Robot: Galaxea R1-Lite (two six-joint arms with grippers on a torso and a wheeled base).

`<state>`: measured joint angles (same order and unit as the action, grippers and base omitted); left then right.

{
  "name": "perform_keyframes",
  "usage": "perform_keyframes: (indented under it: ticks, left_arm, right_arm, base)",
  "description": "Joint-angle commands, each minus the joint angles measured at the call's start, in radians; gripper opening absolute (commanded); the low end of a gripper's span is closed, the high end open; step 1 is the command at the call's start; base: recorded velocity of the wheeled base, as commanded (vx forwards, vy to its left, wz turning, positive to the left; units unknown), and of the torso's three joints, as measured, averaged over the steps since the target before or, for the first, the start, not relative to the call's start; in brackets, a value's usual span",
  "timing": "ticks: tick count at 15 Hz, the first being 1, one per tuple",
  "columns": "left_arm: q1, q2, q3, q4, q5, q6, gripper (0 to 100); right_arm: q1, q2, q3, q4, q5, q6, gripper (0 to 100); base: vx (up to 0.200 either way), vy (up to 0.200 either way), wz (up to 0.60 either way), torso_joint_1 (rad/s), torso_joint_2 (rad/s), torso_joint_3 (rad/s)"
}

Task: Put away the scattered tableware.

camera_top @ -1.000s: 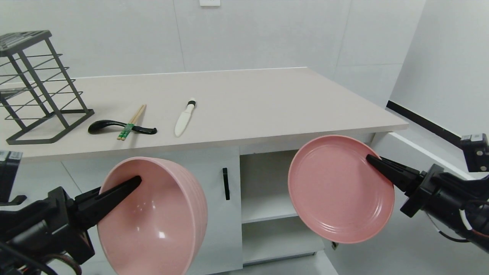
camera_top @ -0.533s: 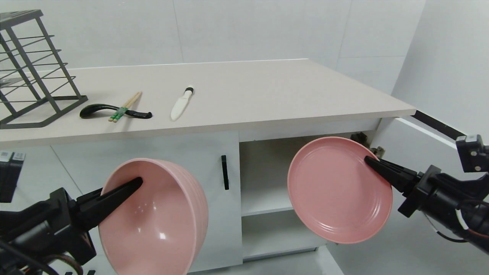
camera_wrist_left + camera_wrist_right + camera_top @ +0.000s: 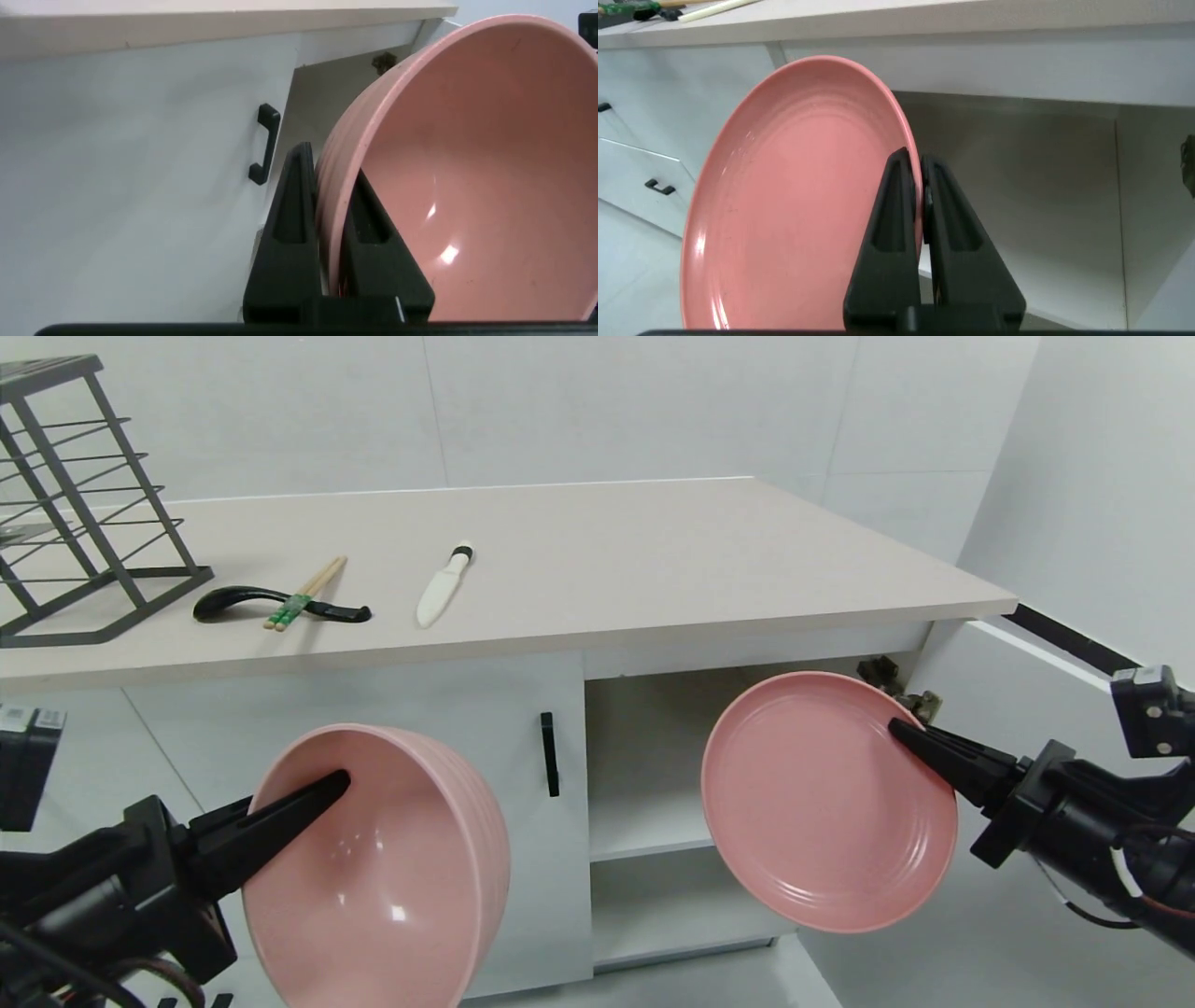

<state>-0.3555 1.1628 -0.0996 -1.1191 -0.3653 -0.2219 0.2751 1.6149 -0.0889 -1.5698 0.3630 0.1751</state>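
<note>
clamps the pink bowl (image 3: 392, 887) by its rim in the left gripper (image 3: 329, 784), below the front edge of the worktop (image 3: 653, 569); pinches the rim of the pink plate (image 3: 812, 812) in the right gripper (image 3: 901, 728).

In the frame's centre the gripper (image 3: 329, 175) clamped the rim of the bowl (image 3: 467, 159), one finger outside its wall and one inside. The pink bowl stood on edge. Behind it were a white door (image 3: 140, 177) with a black handle (image 3: 263, 143) and an open compartment (image 3: 348, 79).
</note>
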Motion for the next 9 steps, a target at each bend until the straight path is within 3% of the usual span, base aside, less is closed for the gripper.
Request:
perform_keyframes:
  ticks: [1, 3, 5, 9]
  left_arm:
    - [-0.002, 0.002, 0.0, -0.001, 0.0, -0.001, 0]
    - [0.0, 0.002, 0.0, -0.001, 0.0, -0.001, 0]
    - [-0.002, 0.003, 0.0, -0.001, 0.0, -0.001, 0]
    - [0.0, 0.005, 0.004, -0.001, 0.0, -0.001, 0]
  right_arm:
    - [0.001, 0.003, 0.0, -0.001, 0.001, 0.001, 0]
    - [0.001, 0.013, 0.0, -0.001, 0.001, 0.001, 0]
    - [0.001, 0.013, 0.0, -0.001, 0.001, 0.001, 0]
    - [0.001, 0.022, 0.003, -0.001, 0.001, 0.0, 0]
  base:
    - [0.0, 0.0, 0.0, -0.403, 0.06, -0.383]
    - [0.0, 0.0, 0.0, -0.515, 0.05, -0.437]
    - [0.0, 0.0, 0.0, -0.18, 0.02, -0.151]
    - [0.0, 0.0, 0.0, -0.121, 0.25, 0.116]
